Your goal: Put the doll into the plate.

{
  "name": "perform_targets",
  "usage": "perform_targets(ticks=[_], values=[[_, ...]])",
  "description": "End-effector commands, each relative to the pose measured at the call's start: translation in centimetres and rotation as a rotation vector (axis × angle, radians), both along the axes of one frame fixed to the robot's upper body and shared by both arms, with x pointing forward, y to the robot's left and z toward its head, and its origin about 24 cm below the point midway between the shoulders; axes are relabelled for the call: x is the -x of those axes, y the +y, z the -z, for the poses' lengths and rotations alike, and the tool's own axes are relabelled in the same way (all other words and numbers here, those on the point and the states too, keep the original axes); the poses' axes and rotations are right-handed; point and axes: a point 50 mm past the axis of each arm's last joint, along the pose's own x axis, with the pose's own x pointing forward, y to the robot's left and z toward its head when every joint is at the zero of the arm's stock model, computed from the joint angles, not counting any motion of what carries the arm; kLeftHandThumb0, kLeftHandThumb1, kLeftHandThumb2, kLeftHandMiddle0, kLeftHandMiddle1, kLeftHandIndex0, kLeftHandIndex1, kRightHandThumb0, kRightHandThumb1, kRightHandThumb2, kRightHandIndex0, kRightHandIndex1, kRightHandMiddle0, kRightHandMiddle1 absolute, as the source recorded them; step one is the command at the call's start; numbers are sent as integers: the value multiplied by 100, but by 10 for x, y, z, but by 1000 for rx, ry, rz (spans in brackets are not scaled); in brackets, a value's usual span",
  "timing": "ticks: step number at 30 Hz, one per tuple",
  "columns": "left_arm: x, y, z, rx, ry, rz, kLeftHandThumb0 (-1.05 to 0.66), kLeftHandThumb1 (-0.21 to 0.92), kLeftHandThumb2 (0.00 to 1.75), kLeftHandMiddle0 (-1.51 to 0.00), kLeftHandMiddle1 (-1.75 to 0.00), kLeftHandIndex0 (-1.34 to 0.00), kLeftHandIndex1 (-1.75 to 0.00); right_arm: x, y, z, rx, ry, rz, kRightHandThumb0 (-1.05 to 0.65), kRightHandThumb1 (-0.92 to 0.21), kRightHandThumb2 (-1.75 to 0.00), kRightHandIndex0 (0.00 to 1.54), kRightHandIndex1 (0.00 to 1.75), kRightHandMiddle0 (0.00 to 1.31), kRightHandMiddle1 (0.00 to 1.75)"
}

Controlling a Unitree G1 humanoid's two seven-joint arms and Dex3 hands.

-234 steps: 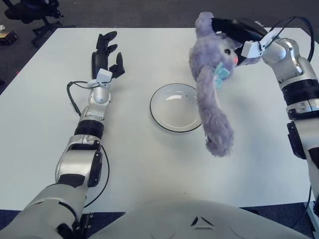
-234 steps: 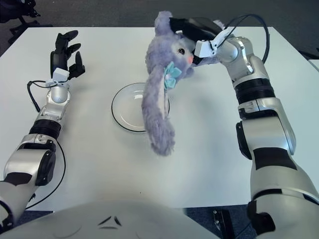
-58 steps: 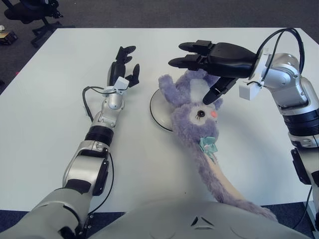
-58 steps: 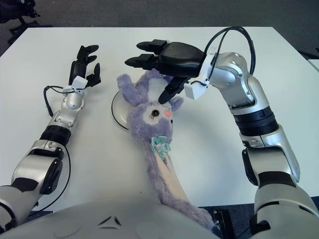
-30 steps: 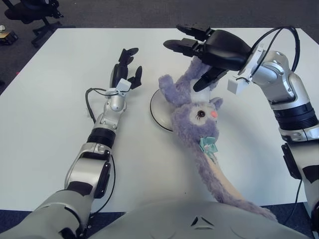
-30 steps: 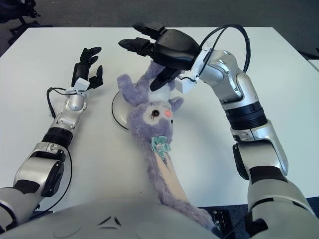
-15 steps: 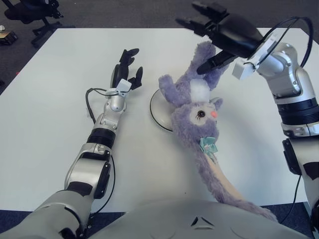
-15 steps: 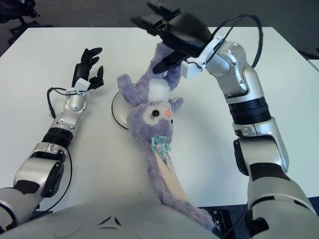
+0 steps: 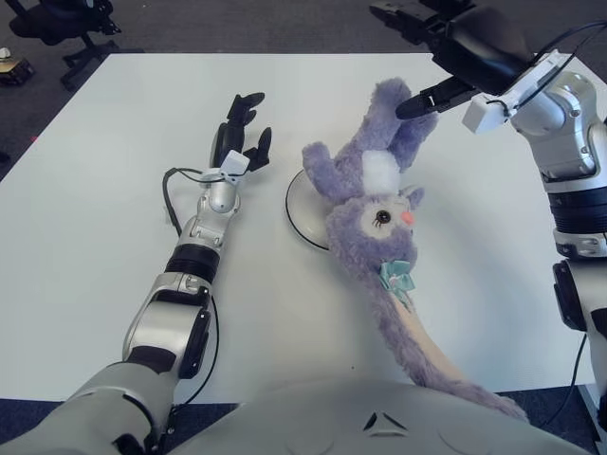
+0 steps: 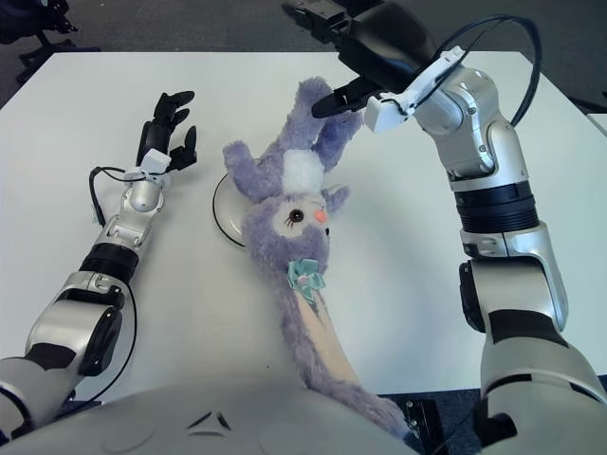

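1. Doll (image 9: 370,204) is lying across the plate (image 9: 302,205), mid-table, long ear trailing toward the near edge.
2. Judged soft, light, floppy; gripping the body is best.
3. Right hand (image 9: 455,43) is hovering fingers spread, empty, over the far edge.
4. Left hand (image 9: 237,128) is idling left of the plate, relaxed.

A white table (image 9: 85,190) fills most of the view, its surface plain and matte. Beyond its far edge lies dark grey carpet (image 9: 237,24). At the far left corner stands a black office chair (image 9: 57,24) on a wheeled base, with a small tan object (image 9: 11,68) on the floor just beside it.
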Motion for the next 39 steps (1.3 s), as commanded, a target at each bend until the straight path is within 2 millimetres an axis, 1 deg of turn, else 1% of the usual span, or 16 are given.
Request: perform_targets(ticks=[1, 7, 8, 11, 14, 17, 21, 25, 36, 39], values=[[1, 2, 1, -9, 3, -1, -57, 92, 80, -48, -30, -24, -67, 4, -4, -6, 16, 38, -14, -62, -92, -14, 15, 1, 21, 2], [1, 2, 1, -9, 3, -1, -57, 92, 80, -49, -30, -24, -67, 5, -5, -7, 18, 51, -19, -62, -92, -13, 15, 1, 21, 2], [1, 2, 1, -10, 4, 0, -57, 92, 80, -49, -29, -24, -67, 7, -8, -9, 29, 119, -34, -62, -92, -13, 15, 1, 21, 2], [0, 2, 0, -12, 7, 2, -56, 92, 80, -49, -30, -24, -68, 14, -13, -14, 61, 224, -70, -78, -92, -21, 16, 1, 22, 3], [0, 2, 0, -12, 8, 2, -56, 92, 80, -49, -30, -24, -68, 17, -14, -14, 82, 235, -81, -85, -92, -24, 16, 0, 23, 2], [0, 2, 0, -11, 9, 3, -56, 92, 80, -50, -30, -24, -68, 20, -14, -15, 103, 240, -90, -87, -92, -26, 16, 1, 23, 2], [0, 2, 0, -11, 9, 3, -56, 92, 80, -50, -30, -24, -68, 20, -14, -15, 104, 244, -92, -88, -92, -26, 17, 1, 23, 2], [0, 2, 0, -9, 15, 8, -56, 92, 80, -50, -30, -24, -69, 29, -17, -9, 164, 302, -113, -86, -92, -26, 18, 1, 23, 2], [0, 2, 0, -7, 17, 12, -55, 92, 80, -50, -31, -23, -70, 33, -16, -7, 163, 319, -115, -84, -92, -25, 18, 1, 23, 2], [0, 2, 1, -2, 19, 17, -55, 92, 80, -51, -32, -23, -70, 43, -10, 6, 176, 248, -146, -81, -92, -25, 15, 0, 21, 1]])
